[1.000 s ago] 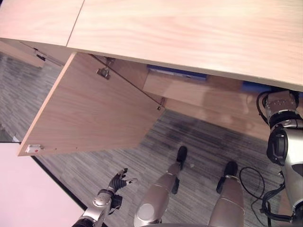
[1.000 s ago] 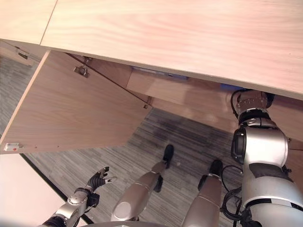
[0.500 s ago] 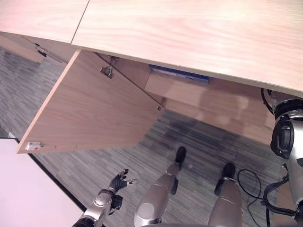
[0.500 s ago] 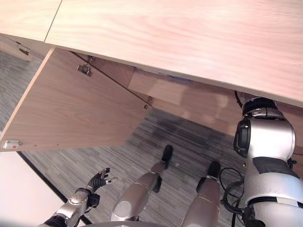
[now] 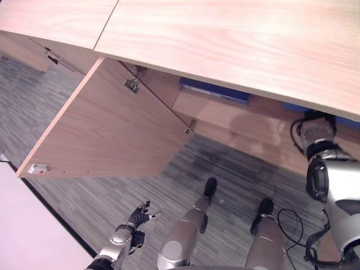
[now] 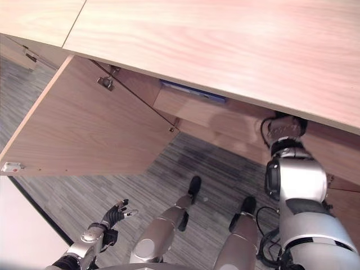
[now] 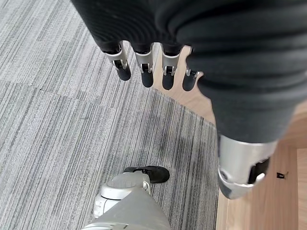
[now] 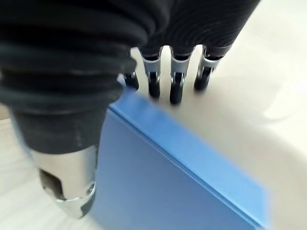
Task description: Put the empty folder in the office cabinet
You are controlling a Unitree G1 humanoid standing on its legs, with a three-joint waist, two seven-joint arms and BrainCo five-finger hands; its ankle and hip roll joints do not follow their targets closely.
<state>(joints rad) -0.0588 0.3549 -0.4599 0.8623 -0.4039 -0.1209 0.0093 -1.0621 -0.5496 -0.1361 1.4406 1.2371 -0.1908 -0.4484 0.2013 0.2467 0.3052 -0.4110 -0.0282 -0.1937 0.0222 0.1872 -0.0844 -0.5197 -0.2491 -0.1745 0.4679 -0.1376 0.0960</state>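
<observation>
Folder (image 8: 177, 182) in cabinet (image 5: 236, 121) – R hand (image 8: 158, 48) fingers straight, L hand (image 7: 158, 43) relaxed

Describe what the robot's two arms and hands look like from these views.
Both arms are silver-grey metal with rounded joint housings. The left hand wears a dark ribbed cover over its back and wrist, with silver, dark-tipped fingers in a row and a silver thumb apart. The right hand looks the same: dark ribbed cover, silver fingers, dark tips.

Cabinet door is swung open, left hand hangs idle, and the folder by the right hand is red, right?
Not red: the right wrist view shows a blue folder by the right hand. The cabinet door is open and the left hand hangs idle.
</observation>
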